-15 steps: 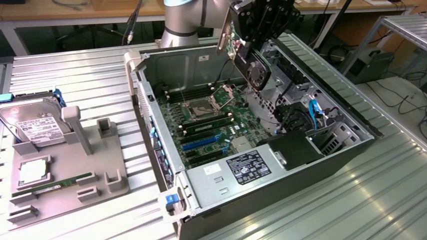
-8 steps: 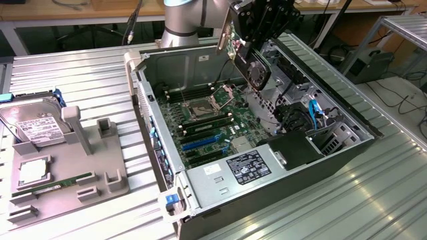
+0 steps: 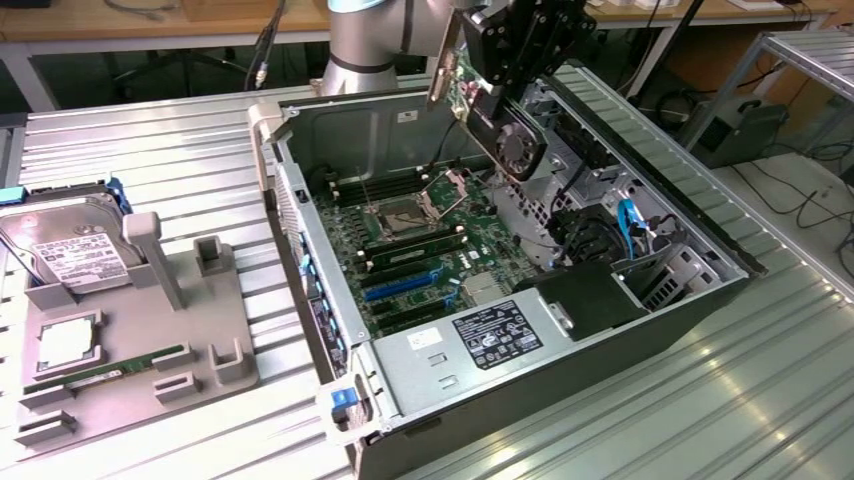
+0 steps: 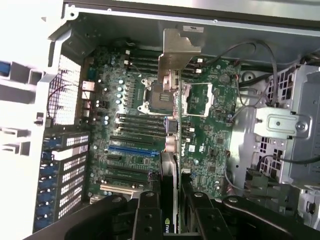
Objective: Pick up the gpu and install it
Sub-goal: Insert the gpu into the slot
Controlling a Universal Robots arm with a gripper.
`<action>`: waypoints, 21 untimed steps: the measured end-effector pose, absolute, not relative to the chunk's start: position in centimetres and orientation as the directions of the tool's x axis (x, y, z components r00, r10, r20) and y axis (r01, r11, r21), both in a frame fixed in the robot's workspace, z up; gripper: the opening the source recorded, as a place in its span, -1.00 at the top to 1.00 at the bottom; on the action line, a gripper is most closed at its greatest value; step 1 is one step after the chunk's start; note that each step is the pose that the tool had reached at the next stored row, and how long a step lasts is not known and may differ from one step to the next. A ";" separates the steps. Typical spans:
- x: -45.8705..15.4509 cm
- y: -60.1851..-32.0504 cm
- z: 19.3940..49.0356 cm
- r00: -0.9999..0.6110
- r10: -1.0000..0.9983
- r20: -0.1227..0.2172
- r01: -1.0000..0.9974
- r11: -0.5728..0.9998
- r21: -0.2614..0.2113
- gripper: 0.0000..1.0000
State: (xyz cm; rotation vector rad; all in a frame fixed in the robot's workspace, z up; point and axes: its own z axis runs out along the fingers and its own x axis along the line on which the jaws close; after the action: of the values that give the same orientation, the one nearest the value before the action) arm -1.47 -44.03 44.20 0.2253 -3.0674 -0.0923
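Fingers (image 4: 147,212) were clamped on the gpu (image 3: 514,135), which hung tilted above the open computer case (image 3: 561,400), over the motherboard (image 3: 461,225). Risk: the tilt could miss the slot and scrape board parts. The silver bracket (image 4: 177,55) might snag the case wall.

Computer case (image 3: 561,400), grey holder (image 3: 120,380) on table (image 3: 174,150)

A small green-and-white logo mark (image 4: 166,227) (its lettering too fine to make out) stands on the edge of the gpu (image 4: 169,172), a thin black-shrouded card. The black label (image 3: 491,336) on the silver power-supply box (image 3: 400,372), lower middle of the exterior view, and the white label (image 3: 62,258) on the silver hard drive (image 3: 83,214) at that view's left carry print too small to read.
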 end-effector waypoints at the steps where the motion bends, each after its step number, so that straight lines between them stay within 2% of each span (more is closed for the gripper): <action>1: -1.5 -44.0 44.2 -0.984 -0.166 0.060 -0.163 0.985 0.065 0.47; 21: -1.5 -44.0 44.2 -0.789 -0.612 0.050 -0.607 0.790 0.080 0.47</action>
State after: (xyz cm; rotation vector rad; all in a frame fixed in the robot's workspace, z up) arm -1.47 -44.03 44.15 0.9899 -2.9028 -0.0908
